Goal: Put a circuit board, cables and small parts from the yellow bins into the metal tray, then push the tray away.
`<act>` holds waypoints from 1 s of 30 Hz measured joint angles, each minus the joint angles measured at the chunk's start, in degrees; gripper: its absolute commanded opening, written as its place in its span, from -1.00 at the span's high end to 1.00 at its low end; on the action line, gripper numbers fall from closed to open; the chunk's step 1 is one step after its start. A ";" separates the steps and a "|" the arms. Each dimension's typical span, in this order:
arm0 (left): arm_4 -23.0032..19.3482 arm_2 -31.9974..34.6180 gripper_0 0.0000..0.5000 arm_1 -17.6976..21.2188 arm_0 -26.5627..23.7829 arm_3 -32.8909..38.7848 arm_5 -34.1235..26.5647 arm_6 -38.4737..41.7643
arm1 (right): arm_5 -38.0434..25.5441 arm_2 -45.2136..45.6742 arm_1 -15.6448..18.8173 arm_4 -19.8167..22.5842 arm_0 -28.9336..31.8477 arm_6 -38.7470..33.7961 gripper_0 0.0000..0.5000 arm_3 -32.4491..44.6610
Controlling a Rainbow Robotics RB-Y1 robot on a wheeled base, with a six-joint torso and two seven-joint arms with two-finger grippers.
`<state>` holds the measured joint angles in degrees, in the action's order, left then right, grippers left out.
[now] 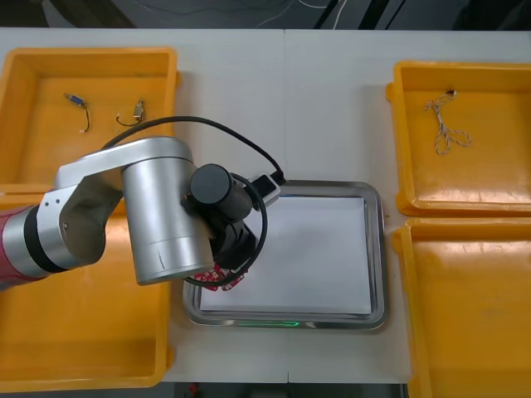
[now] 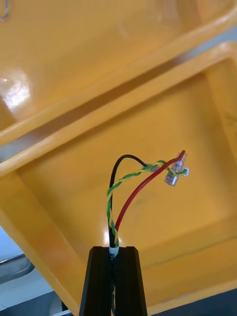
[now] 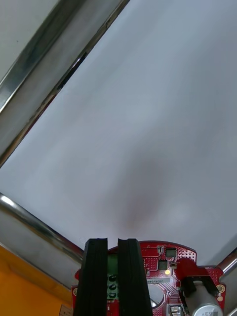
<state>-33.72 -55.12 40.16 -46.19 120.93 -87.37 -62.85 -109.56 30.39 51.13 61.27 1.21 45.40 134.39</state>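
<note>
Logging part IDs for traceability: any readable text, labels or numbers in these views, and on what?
No text reads cleanly.
White strip on the circuit board in the left end effector: print too small to read.
Grey cylinder on that board: letters cut off at the edge, unreadable.
Yellow bins, metal tray, cables in the right end effector: no markings seen.

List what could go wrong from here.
1. The left gripper holds the circuit board by one edge, right beside the tray rim; released here, it might land on the rim rather than flat inside.
2. The right gripper pinches the cables only at one end over a yellow bin; they may slip out or catch on the bin wall.
</note>
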 measured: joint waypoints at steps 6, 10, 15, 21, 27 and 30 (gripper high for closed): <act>1.81 -3.89 1.00 0.00 0.00 -1.13 3.89 3.27 | -0.01 -0.22 1.28 -0.66 -1.18 11.24 1.00 0.01; 2.76 -5.89 1.00 -0.01 0.00 -2.06 5.94 8.43 | -0.01 -1.40 2.24 -0.96 -1.85 12.05 1.00 0.02; 4.26 -8.30 1.00 -0.04 -0.01 -4.11 8.67 10.41 | -0.02 -3.80 2.67 0.79 -3.80 19.78 1.00 0.02; 4.50 -9.01 1.00 -0.05 -0.01 -4.58 8.97 10.41 | -0.04 -5.17 2.68 6.26 -6.95 21.61 1.00 0.03; 5.06 -9.07 1.00 -0.06 -0.02 -4.59 8.97 10.41 | -0.06 -7.16 2.74 9.51 -9.70 21.61 1.00 0.31; 5.11 -9.07 0.99 -0.06 -0.02 -4.59 8.98 10.42 | -0.07 -9.45 2.82 9.67 -11.26 21.62 1.00 1.65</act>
<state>-28.61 -64.19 40.10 -46.21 116.33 -78.39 -52.43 -109.63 20.93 53.95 70.94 -10.05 67.02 136.04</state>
